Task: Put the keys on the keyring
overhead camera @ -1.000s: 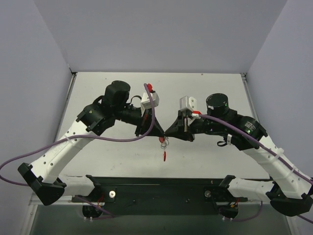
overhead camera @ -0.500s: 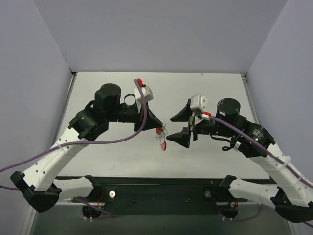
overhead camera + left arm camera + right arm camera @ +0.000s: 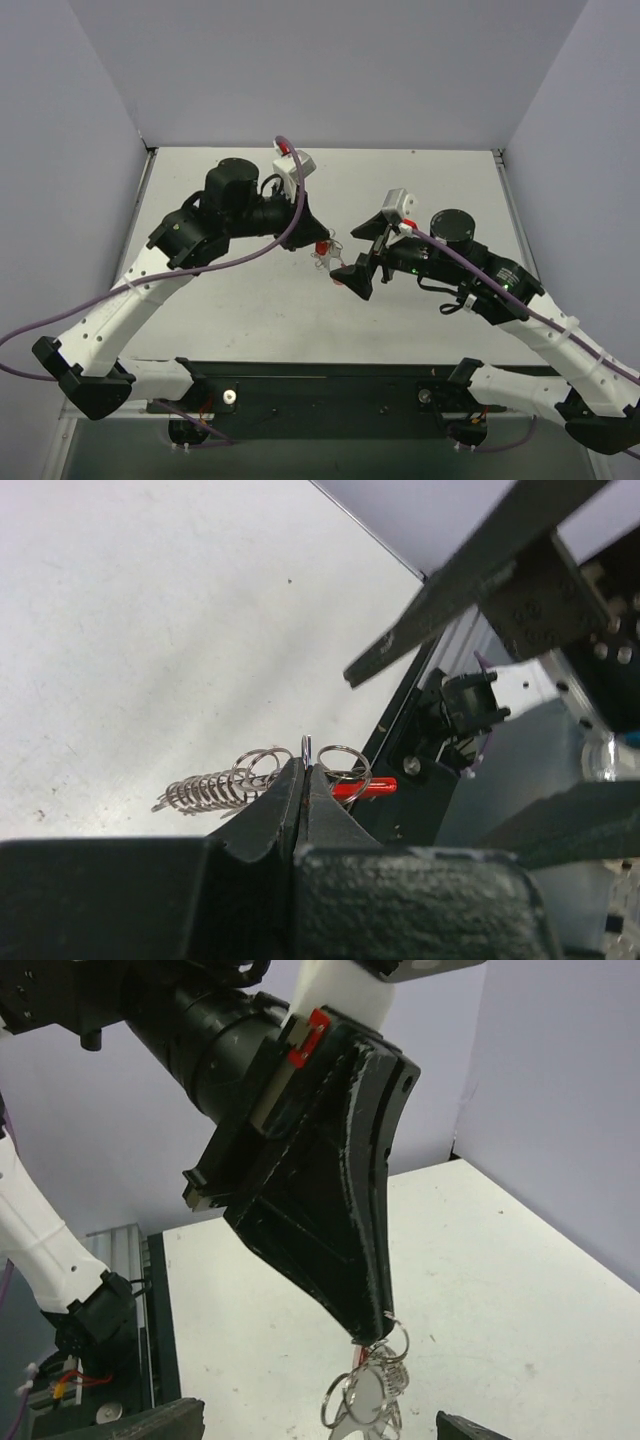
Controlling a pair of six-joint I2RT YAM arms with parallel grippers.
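Observation:
My left gripper (image 3: 318, 244) is shut on a thin silver ring of the keyring (image 3: 345, 759). The keyring's coil of small rings (image 3: 213, 780) sticks out on one side of the fingertips and its red part (image 3: 366, 787) on the other. In the right wrist view the left gripper (image 3: 369, 1334) points down, and the bunch of rings with a flat silver key (image 3: 368, 1402) dangles from its tip. My right gripper (image 3: 345, 254) stands open just right of the bunch, holding nothing. Its fingertips (image 3: 152, 1422) show only at the bottom edge of that view.
The white table (image 3: 420, 180) is walled on three sides. A black rail (image 3: 330, 385) with the arm bases runs along the near edge. The purple cable (image 3: 230, 262) loops from the left wrist down along the left arm.
My right gripper went from shut at the bunch to wide open and drew back a little. The left gripper moved towards the far side, still holding the keyring.

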